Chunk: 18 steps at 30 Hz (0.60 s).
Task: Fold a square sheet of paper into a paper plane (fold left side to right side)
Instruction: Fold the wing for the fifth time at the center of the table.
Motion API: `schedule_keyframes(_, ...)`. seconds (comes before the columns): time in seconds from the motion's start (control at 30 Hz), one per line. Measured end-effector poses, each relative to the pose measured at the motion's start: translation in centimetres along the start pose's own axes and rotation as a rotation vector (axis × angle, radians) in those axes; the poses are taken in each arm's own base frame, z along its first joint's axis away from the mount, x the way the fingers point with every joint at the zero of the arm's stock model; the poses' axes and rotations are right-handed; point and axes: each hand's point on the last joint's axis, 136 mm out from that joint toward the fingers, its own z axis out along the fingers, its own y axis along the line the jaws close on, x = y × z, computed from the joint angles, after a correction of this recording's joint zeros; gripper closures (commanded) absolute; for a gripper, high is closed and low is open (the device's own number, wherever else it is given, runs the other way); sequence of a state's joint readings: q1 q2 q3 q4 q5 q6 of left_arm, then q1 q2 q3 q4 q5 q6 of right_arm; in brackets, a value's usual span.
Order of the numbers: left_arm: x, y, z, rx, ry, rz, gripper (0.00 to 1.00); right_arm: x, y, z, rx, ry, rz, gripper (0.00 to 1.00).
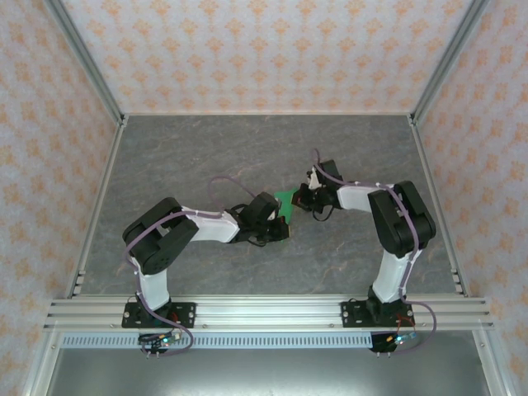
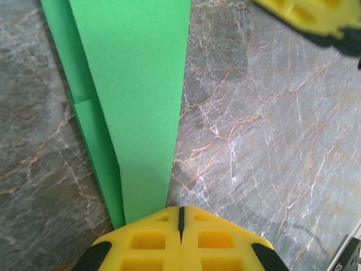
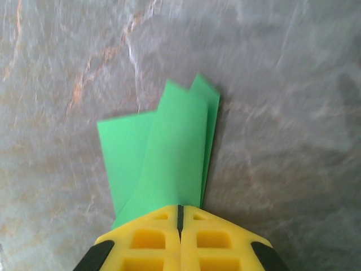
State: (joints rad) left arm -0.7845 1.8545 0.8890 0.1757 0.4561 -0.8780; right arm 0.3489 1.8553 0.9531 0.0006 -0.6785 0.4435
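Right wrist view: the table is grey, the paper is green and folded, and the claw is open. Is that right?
No: the right claw is shut on the paper, as the right wrist view shows. The rest is correct.

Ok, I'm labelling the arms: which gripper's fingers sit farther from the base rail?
The right gripper: in the top view it is further up the table than the left gripper, green paper between them.

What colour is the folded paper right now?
The paper is plain bright green, with no print. It shows best in the left wrist view.
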Motion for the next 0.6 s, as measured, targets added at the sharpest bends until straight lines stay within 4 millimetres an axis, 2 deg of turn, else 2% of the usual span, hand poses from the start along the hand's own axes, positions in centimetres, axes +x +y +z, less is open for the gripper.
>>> schedule_keyframes(0.1, 0.0, 0.0, 0.0, 0.002, -0.001, -0.004, 1.00, -1.2, -0.2, 0.1, 0.014, -0.011, -0.005, 0.99)
schedule_keyframes(0.33, 0.0, 0.0, 0.0, 0.008, -0.008, -0.008, 1.00, -1.7, -0.1, 0.5, 0.035, 0.025, -0.013, 0.99)
schedule_keyframes(0.6, -0.3, 0.4, -0.4, 0.001, -0.028, -0.011, 1.00, -3.8, -0.2, 0.8, 0.023, 0.026, 0.011, 0.99)
